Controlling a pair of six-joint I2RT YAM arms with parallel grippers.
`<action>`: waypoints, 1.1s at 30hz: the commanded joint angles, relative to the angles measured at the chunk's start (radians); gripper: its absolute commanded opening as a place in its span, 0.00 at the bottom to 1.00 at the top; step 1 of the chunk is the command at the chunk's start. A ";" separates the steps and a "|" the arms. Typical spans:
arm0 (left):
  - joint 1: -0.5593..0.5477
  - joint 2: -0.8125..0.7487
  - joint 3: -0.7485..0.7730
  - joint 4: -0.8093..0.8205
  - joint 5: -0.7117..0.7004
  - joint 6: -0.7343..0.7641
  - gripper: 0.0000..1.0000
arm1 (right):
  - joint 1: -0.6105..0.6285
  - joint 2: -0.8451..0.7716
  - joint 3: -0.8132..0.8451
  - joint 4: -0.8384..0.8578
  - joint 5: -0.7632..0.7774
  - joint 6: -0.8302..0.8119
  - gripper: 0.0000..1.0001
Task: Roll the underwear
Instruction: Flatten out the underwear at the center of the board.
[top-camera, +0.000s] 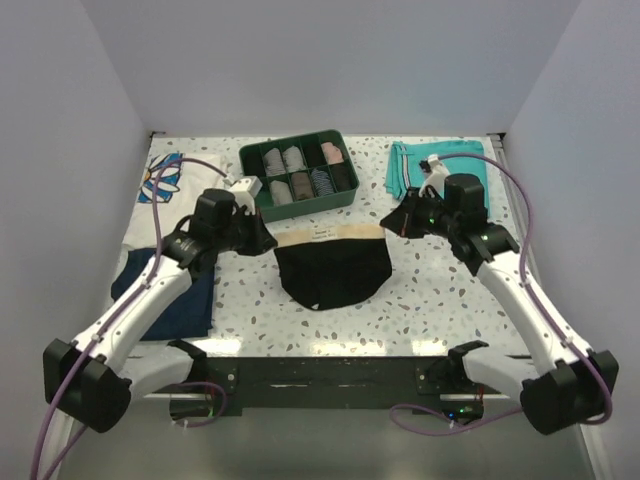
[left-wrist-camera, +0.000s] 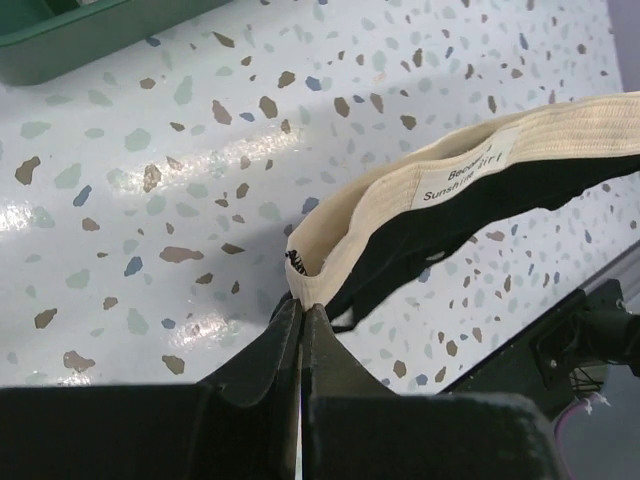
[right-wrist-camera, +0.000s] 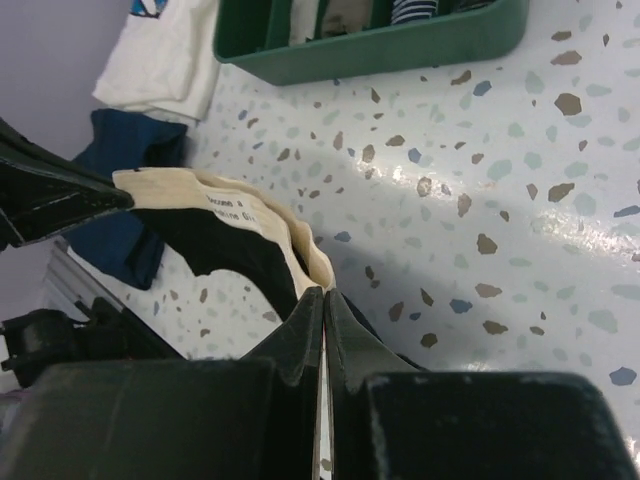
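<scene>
The black soft-fabric briefs with a beige waistband (top-camera: 333, 272) are spread between the two pairs of jaws, over the speckled white table (top-camera: 430, 295). The left end of the waistband is clamped in the left jaws, which are pressed together on it. The right end is pinched in the same way by the right jaws. The band runs from one pair to the other, and the black body lies nearer than both.

Just beyond the jaws a green plastic compartment tray (top-camera: 312, 210) of small fabric rolls is seen. A folded navy garment (top-camera: 195, 305) lies outside and nearer than the left jaws. A teal garment (top-camera: 405, 170) lies beyond the right jaws.
</scene>
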 joint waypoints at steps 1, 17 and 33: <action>0.000 -0.098 0.043 -0.098 0.077 0.012 0.00 | 0.013 -0.143 -0.017 -0.102 -0.017 0.046 0.00; -0.017 -0.292 0.144 -0.345 0.173 -0.072 0.00 | 0.044 -0.397 0.015 -0.314 -0.069 0.135 0.00; -0.015 0.243 0.135 -0.081 -0.021 0.010 0.00 | 0.037 0.329 0.116 -0.023 0.137 -0.010 0.00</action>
